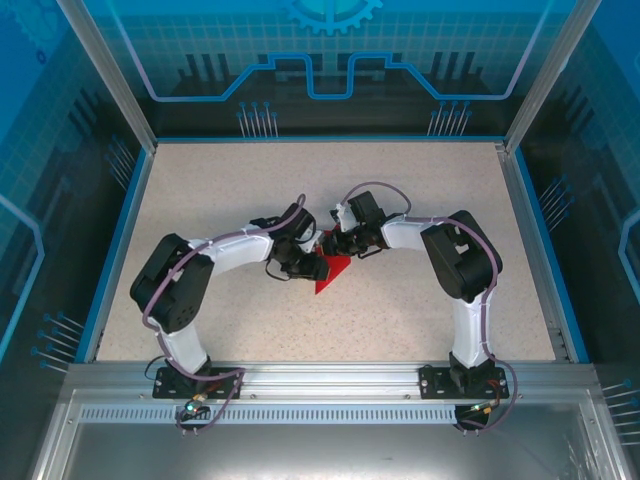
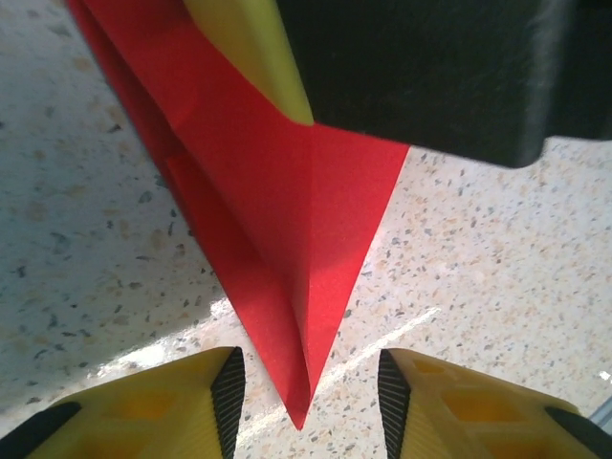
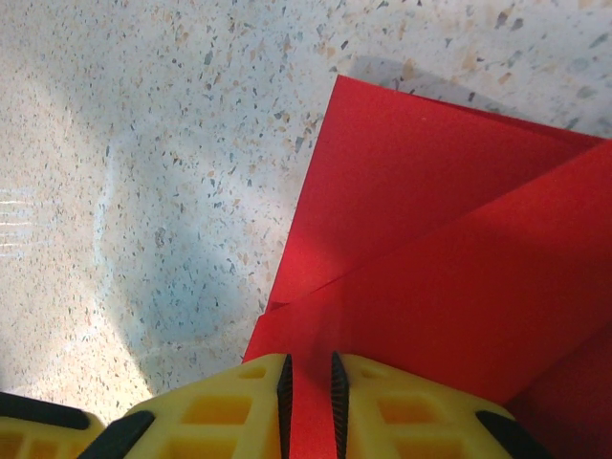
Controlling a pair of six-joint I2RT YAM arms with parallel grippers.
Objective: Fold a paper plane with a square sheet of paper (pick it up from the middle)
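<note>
- The right end effector (image 3: 311,387) is pinching the folded red paper (image 3: 430,239) between its nearly closed fingers.
- The left end effector (image 2: 308,382) is standing open, its fingers flanking the paper's pointed tip without touching it.
- The paper, creased to a narrow point, is resting at the middle of the speckled table (image 1: 250,190).
</note>
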